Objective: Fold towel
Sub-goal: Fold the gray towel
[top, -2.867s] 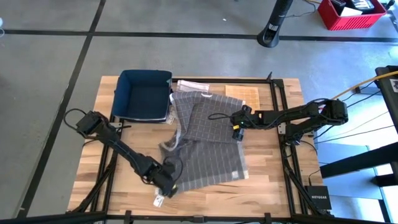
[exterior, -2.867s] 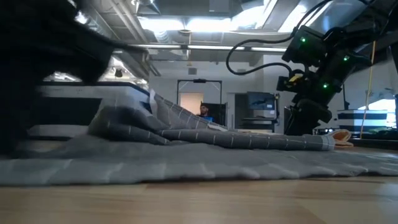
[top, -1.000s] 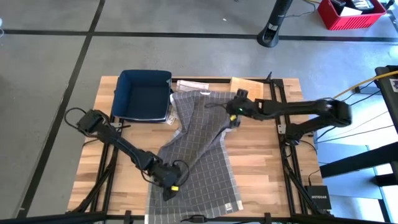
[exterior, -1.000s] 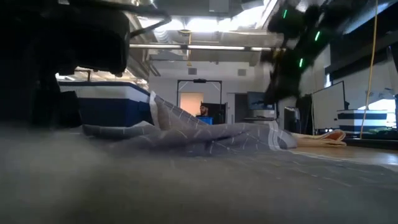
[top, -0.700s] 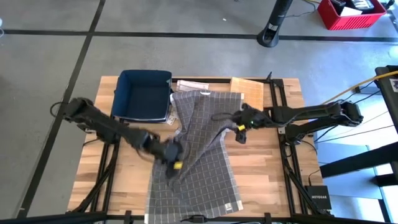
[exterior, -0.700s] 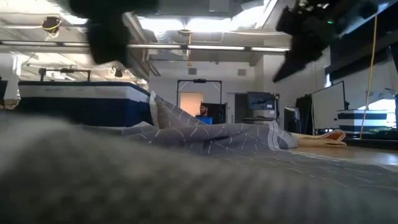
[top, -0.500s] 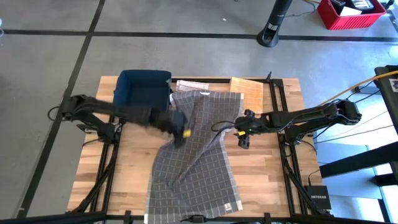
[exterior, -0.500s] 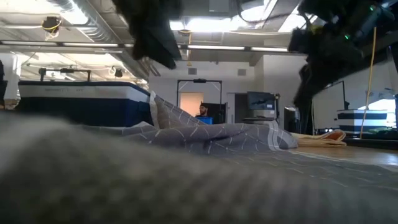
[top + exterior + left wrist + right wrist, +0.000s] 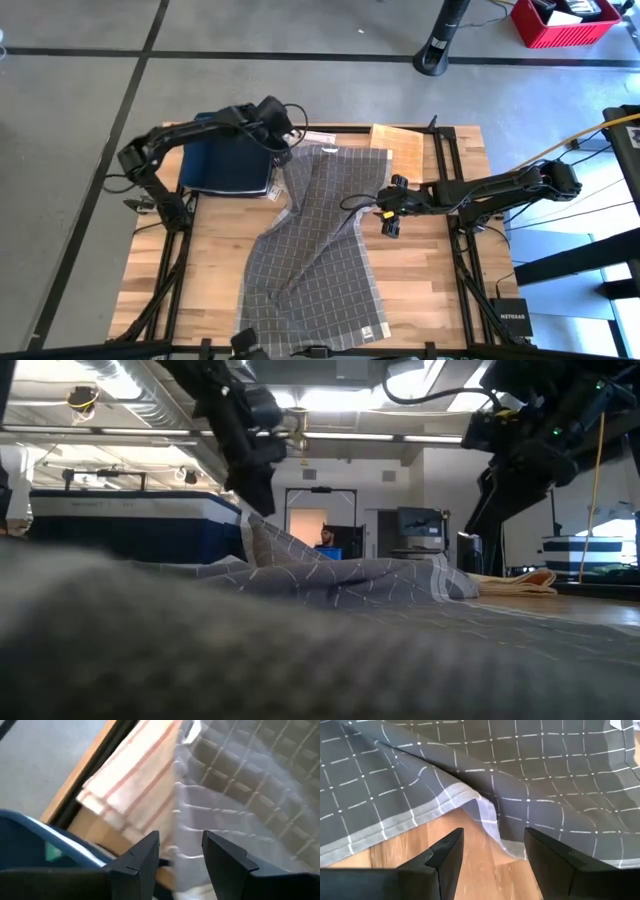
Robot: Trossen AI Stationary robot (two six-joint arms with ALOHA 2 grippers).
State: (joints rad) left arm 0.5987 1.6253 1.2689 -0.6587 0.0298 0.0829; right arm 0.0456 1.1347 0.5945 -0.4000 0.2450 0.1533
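Grey, white-gridded soft cloth towel [image 9: 318,240] is spread rumpled on the wooden desk [image 9: 430,290]. It looks light and limp; corners suit gripping. Left tool [image 9: 178,851], spread empty, hovers at its far corner; right tool [image 9: 492,851], spread, beside its edge.

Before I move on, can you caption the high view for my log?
Grey checked towel lies half-unfolded on the table; left hand hovers at its far corner, right hand open at its edge.
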